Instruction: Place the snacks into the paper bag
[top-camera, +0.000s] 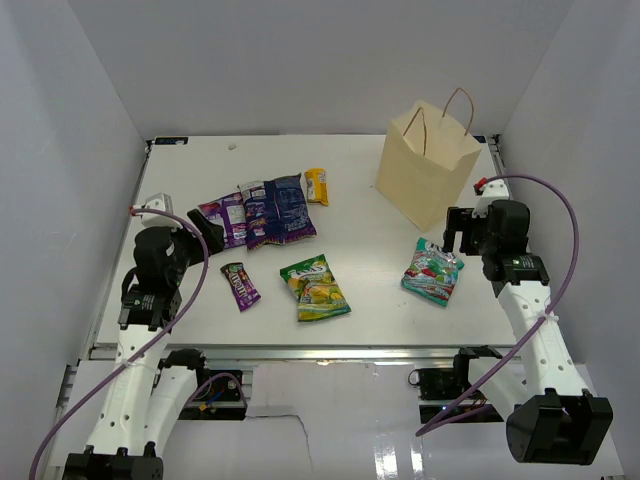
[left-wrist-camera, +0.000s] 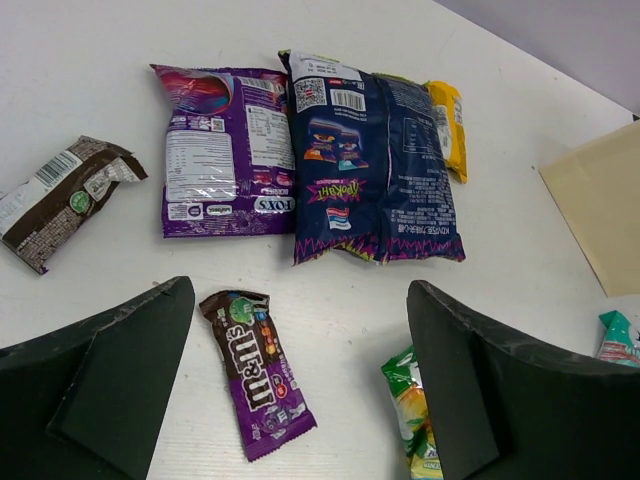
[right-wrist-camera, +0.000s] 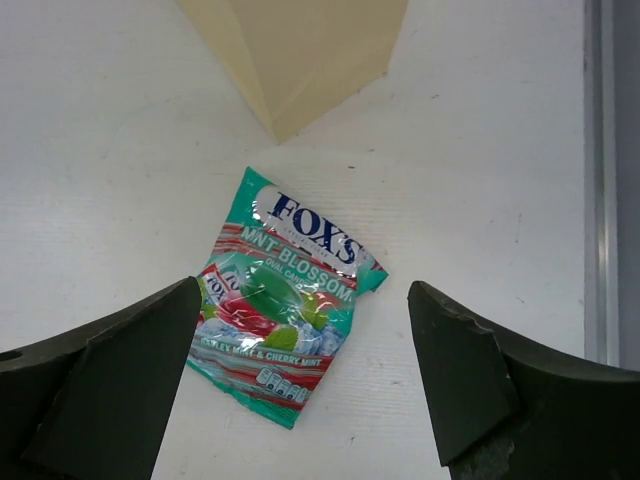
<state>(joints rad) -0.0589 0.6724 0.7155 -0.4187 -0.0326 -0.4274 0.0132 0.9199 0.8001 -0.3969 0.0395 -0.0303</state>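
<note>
The tan paper bag (top-camera: 428, 172) stands upright at the back right, handles up. The dark blue chip bag (top-camera: 281, 209), a purple candy pack (top-camera: 230, 218) and a yellow-orange bar (top-camera: 317, 185) lie at the centre-left. A small purple candy pack (top-camera: 240, 285) and the green-yellow pack (top-camera: 314, 288) lie nearer the front. The teal-red pack (top-camera: 432, 272) lies in front of the bag. My left gripper (left-wrist-camera: 300, 400) is open and empty above the small purple pack (left-wrist-camera: 255, 375). My right gripper (right-wrist-camera: 305, 390) is open and empty above the teal-red pack (right-wrist-camera: 285, 295).
A crumpled brown packet (left-wrist-camera: 60, 200) lies left of the purple pack (left-wrist-camera: 225, 150). White walls close in the table on three sides. A metal rail (right-wrist-camera: 610, 180) runs along the table's right edge. The bag's lower corner (right-wrist-camera: 300, 60) is just beyond the teal-red pack.
</note>
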